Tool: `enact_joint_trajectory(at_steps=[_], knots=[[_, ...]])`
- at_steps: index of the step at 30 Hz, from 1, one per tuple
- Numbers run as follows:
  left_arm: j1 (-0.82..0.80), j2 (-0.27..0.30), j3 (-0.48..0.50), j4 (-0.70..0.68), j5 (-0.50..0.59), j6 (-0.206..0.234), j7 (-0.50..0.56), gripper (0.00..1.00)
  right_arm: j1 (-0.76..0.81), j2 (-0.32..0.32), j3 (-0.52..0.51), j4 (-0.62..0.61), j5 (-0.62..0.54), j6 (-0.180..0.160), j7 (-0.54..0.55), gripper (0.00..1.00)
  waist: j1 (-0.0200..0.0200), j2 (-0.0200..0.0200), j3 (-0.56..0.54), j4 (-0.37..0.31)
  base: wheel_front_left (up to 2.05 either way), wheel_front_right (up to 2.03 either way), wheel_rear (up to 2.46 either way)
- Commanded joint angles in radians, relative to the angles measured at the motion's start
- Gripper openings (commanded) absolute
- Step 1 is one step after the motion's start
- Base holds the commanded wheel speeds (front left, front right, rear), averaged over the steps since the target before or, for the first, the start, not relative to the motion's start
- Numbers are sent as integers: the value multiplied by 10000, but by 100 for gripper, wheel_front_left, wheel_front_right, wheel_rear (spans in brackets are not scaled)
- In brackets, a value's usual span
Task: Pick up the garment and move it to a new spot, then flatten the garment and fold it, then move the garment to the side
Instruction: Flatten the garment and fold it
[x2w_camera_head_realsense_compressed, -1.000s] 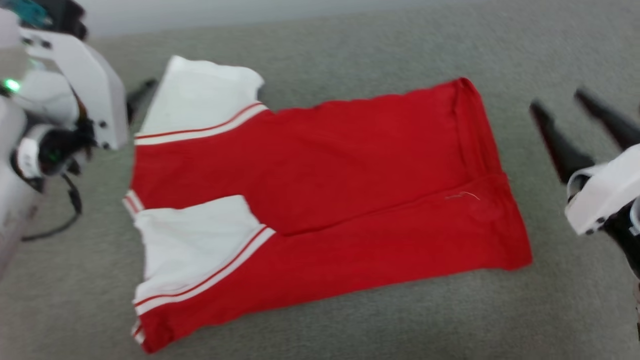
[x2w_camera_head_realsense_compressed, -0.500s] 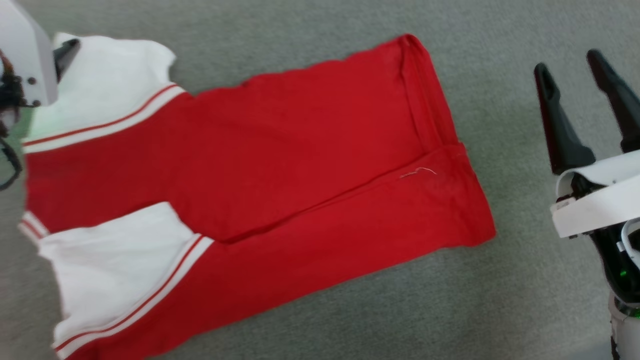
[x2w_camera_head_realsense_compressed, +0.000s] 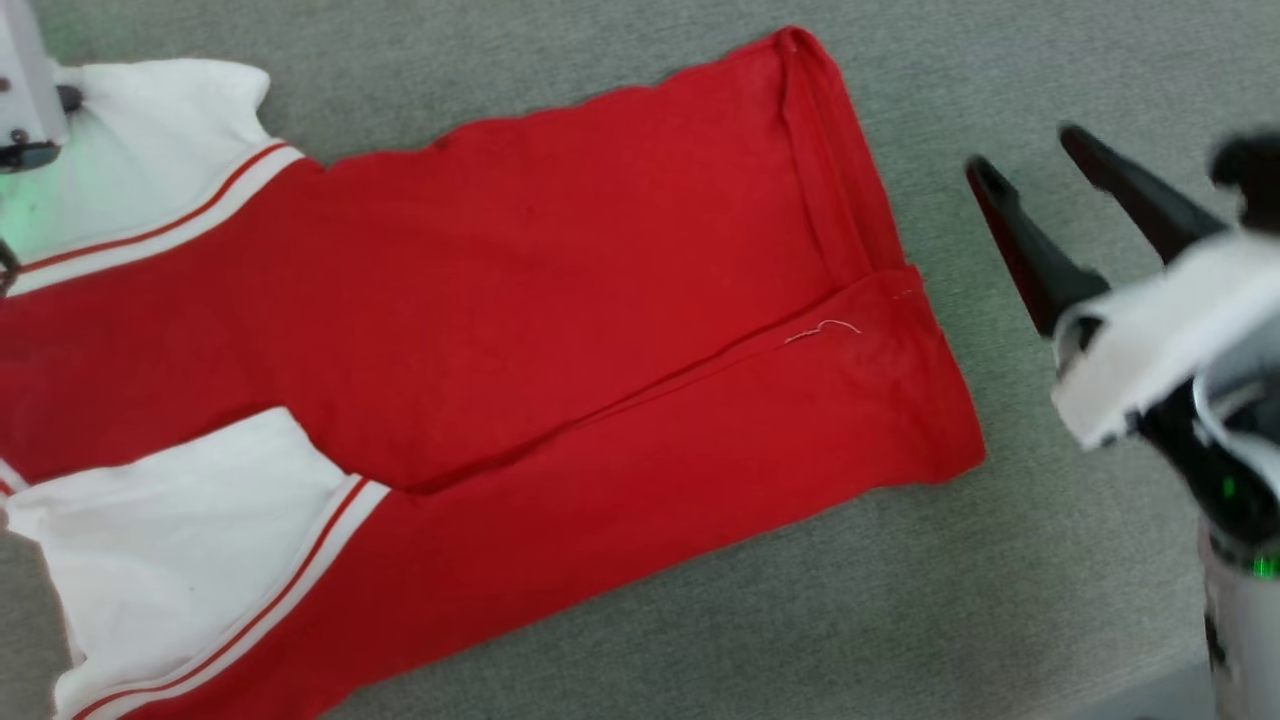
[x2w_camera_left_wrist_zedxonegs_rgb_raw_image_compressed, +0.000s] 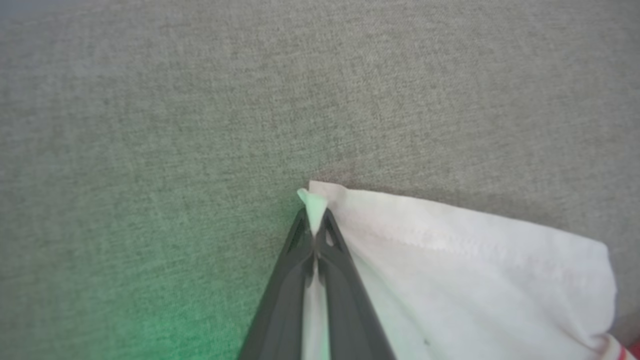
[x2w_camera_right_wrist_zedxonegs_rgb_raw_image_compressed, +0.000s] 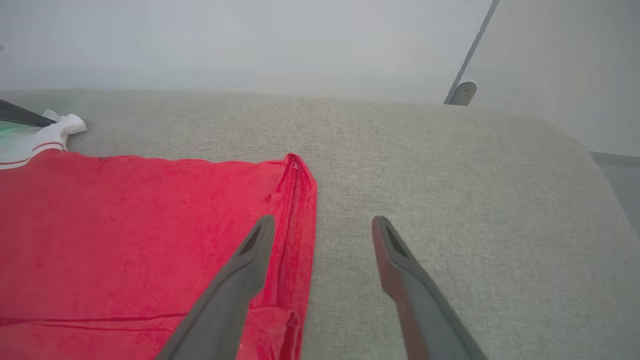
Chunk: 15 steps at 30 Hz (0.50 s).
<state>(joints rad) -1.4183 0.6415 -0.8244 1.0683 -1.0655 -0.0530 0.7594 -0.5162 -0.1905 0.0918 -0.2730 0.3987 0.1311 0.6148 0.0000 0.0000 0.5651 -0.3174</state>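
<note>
A small red garment (x2w_camera_head_realsense_compressed: 560, 330) with white short sleeves and red-and-white striped trim lies flat on a grey fabric surface (x2w_camera_head_realsense_compressed: 1000, 620). Its near long side is folded inward, so the flap's edge makes a slanting line down the middle. A pale loose thread (x2w_camera_head_realsense_compressed: 825, 328) sits near the hem. In the head view the sleeve end runs off the left edge, cutting off part of the near sleeve (x2w_camera_head_realsense_compressed: 170, 540), and the right arm's white housing is blurred. The left gripper (x2w_camera_left_wrist_zedxonegs_rgb_raw_image_compressed: 314, 225) is closed tight on the corner of the far sleeve (x2w_camera_left_wrist_zedxonegs_rgb_raw_image_compressed: 450, 260), with a tuft of white cloth poking out past its tips. The right gripper (x2w_camera_head_realsense_compressed: 1022, 152) is spread wide and holds nothing. It hovers at the hem end, with one finger over the red cloth in its wrist view; whether it touches is unclear.
</note>
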Motion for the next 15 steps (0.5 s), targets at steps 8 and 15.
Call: enact_joint_trajectory(at_steps=[8, 15], knots=[[569, -1196, -457, 426, 53, -288, 62, 0, -3011, 240, 601, 2576, 44, -9, 2042, 100, 0, 0, 224, 436, 0, 0, 0], [151, -1693, -484, 583, 42, -419, -114, 0, -5370, 493, 995, 6258, 9, -8, 2392, 100, 0, 0, 443, 851, 0, 0, 0]])
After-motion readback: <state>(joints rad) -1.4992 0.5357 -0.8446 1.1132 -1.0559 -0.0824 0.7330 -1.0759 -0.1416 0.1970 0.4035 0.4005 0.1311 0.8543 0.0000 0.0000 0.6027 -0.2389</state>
